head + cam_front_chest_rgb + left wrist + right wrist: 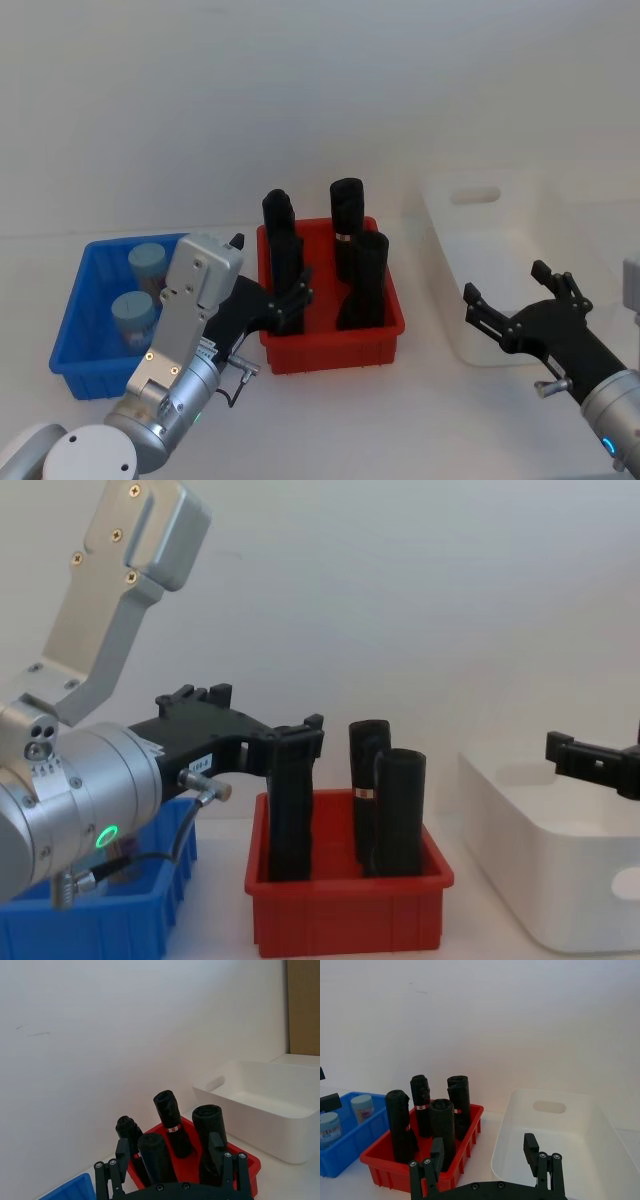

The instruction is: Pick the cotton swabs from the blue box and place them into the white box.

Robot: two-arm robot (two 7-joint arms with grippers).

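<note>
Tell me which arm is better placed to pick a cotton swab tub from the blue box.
Left. The left end effector, open, is beside the blue box holding two cotton swabs tubs; the right end effector, also open, is by the white box, beyond the red bin.

We see matt black plastic on the left gripper (pixel 168 1144) and right gripper (pixel 484 1142), with dull silver metal casing (pixel 90 770) behind the left jaws. Ahead of those jaws, crinkled, faintly shiny black rolls (pixel 170 1117) stand in a glossy red plastic bin (pixel 345 920); past the right jaws the white box (pixel 600 1125) is smooth satin plastic, and the blue box (pixel 345 1157) beside the left jaws is shiny plastic.
</note>
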